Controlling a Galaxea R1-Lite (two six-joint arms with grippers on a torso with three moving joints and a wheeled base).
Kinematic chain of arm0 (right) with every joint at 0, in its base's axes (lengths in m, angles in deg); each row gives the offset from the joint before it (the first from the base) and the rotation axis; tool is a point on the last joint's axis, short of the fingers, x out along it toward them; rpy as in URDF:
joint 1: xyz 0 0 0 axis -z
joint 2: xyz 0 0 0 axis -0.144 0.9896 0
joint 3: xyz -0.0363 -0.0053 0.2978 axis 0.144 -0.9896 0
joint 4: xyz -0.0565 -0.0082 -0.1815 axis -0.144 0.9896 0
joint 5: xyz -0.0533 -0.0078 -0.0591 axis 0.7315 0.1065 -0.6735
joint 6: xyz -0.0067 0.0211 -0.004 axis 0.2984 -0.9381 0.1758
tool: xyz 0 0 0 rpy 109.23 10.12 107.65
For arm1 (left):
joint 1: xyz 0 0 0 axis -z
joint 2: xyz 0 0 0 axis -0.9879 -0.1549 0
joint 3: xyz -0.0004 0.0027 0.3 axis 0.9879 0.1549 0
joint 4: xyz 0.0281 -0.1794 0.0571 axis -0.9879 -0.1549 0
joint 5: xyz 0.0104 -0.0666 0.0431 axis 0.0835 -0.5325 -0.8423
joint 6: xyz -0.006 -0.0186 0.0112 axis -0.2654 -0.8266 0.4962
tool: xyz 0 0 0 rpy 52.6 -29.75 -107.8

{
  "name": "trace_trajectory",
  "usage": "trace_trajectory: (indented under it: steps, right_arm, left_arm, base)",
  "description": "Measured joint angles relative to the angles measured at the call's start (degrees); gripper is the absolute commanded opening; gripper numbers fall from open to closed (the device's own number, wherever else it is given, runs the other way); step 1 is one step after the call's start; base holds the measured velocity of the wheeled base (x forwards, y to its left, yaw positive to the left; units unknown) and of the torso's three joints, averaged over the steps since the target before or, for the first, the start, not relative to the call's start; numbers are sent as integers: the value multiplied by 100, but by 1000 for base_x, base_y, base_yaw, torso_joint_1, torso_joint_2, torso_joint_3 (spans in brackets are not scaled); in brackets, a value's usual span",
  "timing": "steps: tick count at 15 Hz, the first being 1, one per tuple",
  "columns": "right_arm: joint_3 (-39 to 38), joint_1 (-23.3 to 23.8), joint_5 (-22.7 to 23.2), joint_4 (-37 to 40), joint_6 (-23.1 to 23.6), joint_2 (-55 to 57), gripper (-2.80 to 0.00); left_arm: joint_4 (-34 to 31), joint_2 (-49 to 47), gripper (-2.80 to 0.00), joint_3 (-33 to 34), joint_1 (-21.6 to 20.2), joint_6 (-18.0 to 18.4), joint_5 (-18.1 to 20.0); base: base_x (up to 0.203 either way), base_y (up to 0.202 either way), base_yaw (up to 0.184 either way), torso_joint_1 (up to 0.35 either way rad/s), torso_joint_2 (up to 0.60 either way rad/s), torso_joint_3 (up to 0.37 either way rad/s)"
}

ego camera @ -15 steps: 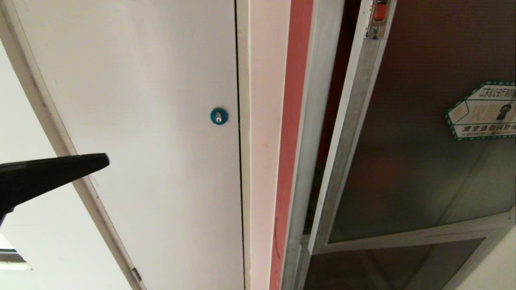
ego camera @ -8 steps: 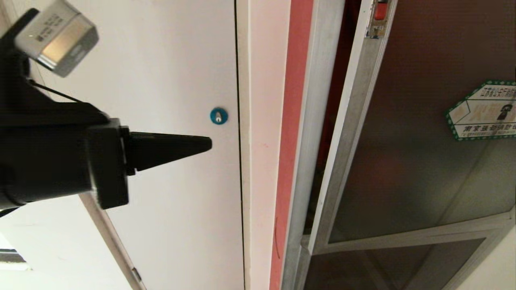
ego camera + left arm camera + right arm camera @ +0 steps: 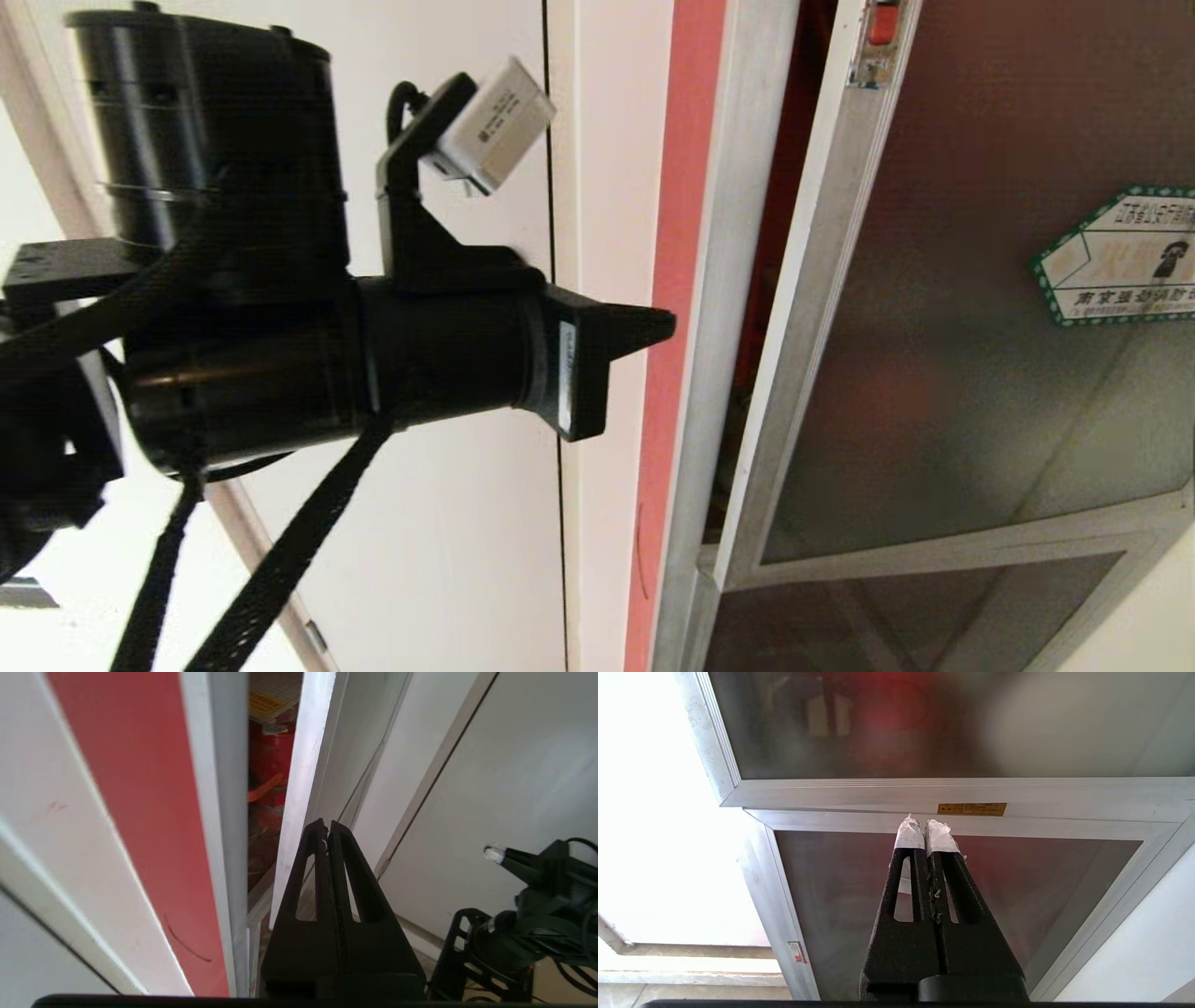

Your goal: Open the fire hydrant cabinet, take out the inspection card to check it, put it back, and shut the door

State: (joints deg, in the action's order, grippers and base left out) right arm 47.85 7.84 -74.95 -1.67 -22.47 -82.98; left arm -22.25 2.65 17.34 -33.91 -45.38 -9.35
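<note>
Left hand (image 3: 667, 325): black and pointed, at centre of the head view, its tip over the red strip (image 3: 674, 280) just left of the cabinet's frame; fingers pressed together, holding nothing. In the left wrist view the left hand (image 3: 326, 826) points at the gap between frame and door edge.
Right hand (image 3: 928, 826): seen in the right wrist view and at the right of the left wrist view, white-taped tips drawn together, empty, in front of the lower dark glass panel (image 3: 952, 896).
Fire hydrant cabinet (image 3: 714, 308): silver aluminium frame running top to bottom right of centre in the head view; red interior shows through the narrow gap.
Door (image 3: 943, 373): dark tinted glass in an aluminium frame, filling the right half of the head view, standing slightly ajar at its left edge.
Latch (image 3: 878, 28): small and red, at the top of the door's frame.
Sticker (image 3: 1116, 257): green-bordered hexagon, at the right edge on the glass.
Inspection card (image 3: 271, 697): partly visible at top centre of the left wrist view, inside the gap, a pale sheet with a yellow band, above red fittings.
White panel (image 3: 448, 513): left half of the head view, largely covered by the left arm.
</note>
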Motion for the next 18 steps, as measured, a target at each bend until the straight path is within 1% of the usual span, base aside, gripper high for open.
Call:
trace_trajectory:
  steps: [2, 5, 9, 10, 12, 15, 18]
  right_arm:
    - [0, 0, 0, 0, 0, 0, -280]
    - [0, 2, 0, 0, 0, 0, -280]
    - [0, 0, 0, 0, 0, 0, -280]
    - [0, 0, 0, 2, 0, 0, -280]
    - [0, 0, 0, 0, 0, 0, -280]
    - [0, 0, 0, 0, -2, 0, -280]
    - [0, 2, 0, 0, 0, 0, -280]
  left_arm:
    - [9, -259, -280, -205, 164, 117, -1]
    - [5, -591, -280, -565, 451, 164, -52]
    - [6, -1068, -280, -990, 556, 248, -171]
    - [8, -1167, -280, -1043, 543, 302, -291]
    - [9, -1342, -280, -1160, 500, 405, -665]
    - [14, -1500, -280, -1351, 409, 462, -772]
    - [17, -1733, -280, -1561, 380, 512, -1103]
  base:
    - [0, 0, 0, 0, 0, 0]
    - [0, 0, 0, 0, 0, 0]
    - [0, 0, 0, 0, 0, 0]
    - [0, 0, 0, 0, 0, 0]
    - [0, 0, 0, 0, 0, 0]
    - [0, 0, 0, 0, 0, 0]
    - [0, 0, 0, 0, 0, 0]
